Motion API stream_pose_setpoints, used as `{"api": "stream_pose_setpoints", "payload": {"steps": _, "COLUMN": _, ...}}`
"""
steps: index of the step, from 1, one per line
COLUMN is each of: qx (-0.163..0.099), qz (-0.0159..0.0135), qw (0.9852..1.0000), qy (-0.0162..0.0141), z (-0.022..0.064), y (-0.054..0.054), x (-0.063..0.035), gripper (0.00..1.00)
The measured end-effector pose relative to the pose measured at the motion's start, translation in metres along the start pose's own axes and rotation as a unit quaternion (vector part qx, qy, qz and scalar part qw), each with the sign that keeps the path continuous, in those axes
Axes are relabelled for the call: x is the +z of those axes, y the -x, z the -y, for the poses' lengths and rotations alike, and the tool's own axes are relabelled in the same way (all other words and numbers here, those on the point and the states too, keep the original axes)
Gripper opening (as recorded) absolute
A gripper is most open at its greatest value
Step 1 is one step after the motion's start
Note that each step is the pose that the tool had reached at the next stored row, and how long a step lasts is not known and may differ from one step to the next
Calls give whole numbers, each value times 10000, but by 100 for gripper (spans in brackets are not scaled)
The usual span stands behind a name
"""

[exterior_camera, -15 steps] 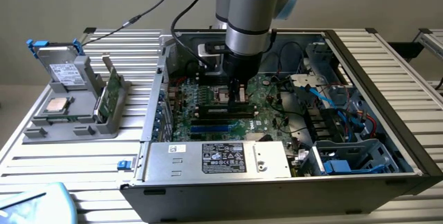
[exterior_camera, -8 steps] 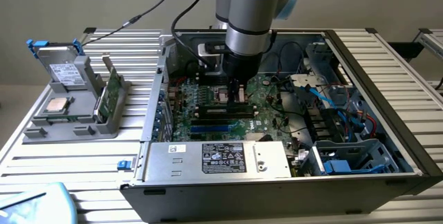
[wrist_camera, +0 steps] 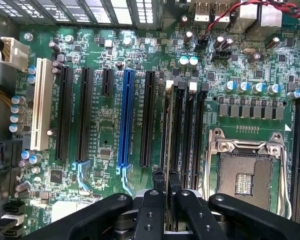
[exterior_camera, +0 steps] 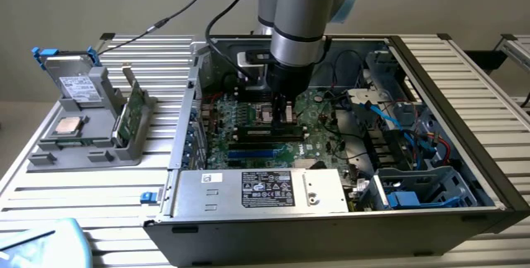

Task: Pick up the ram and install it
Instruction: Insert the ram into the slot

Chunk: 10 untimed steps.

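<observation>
Robotics lab bench set up for computer assembly, opened desktop computer case (exterior_camera: 331, 240) at centre on a slatted aluminium table (exterior_camera: 83, 190), industrial robot arm (exterior_camera: 298, 32) reaching in from twelve o'clock, grey parts fixture (exterior_camera: 49, 156) at nine o'clock, bare motherboard (wrist_camera: 140, 50)

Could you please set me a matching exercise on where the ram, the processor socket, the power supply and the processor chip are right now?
Things:
1. the ram
2. the processor socket
3. the power supply
4. the processor chip

Places or states:
A. lying flat in the grey holder, outside the case
B. clamped in the gripper, in line with a black memory slot
C. on the motherboard, empty
D. inside the case, black label facing up

Pairs: 1-B; 2-C; 3-D; 4-A
</observation>
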<state>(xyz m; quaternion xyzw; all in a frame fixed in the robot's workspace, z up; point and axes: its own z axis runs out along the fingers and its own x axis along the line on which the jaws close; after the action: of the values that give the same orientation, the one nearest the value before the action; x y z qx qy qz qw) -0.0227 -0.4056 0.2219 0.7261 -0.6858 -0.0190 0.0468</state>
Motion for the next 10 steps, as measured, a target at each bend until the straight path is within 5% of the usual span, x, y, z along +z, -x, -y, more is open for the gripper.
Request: {"api": "stream_pose_setpoints", "payload": {"steps": 10, "qx": 15, "qz": -72, "qw": 10000, "qy": -1, "z": -2, "y": -1, "x": -32, "gripper": 15}}
